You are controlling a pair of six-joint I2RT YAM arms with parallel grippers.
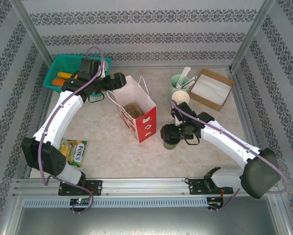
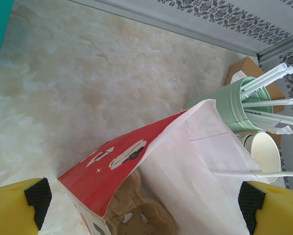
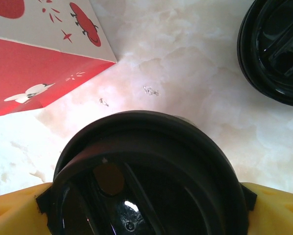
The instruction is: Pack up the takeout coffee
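1. The right gripper (image 3: 145, 201) is down low, with one yellow finger on each side of a round black lid (image 3: 146, 166). The fingers (image 3: 14, 210) sit very close to the rim. I cannot tell if they squeeze it or just stand beside it.
2. That lid is the top of the takeout coffee (image 1: 171, 143), a small dark green cup. It stands upright on the table (image 1: 102, 147), near the red paper bag (image 1: 139, 117) and to its right. It is not in the bag yet.
3. Another black lid (image 3: 276, 49) lies on the table a little way past the cup.
4. The cup is paper, so I think it is light and a bit soft. A hard squeeze could dent it or pop the lid off. If there is drink inside it could spill, so it should stay upright. The lid looks shiny and may be slippery. The best place to hold is probably the sides just under the rim, where the cup is stiffest.
5. The left gripper (image 2: 145, 198) is spread wide and holds nothing. It hangs by the open top of the bag. A brown cardboard tray (image 2: 136, 215) lies inside.
6. Farther off are a mint cup of utensils (image 1: 178, 83), a stack of cream cups (image 1: 181, 98), a green basket (image 1: 63, 66) and a candy pack (image 1: 73, 149)
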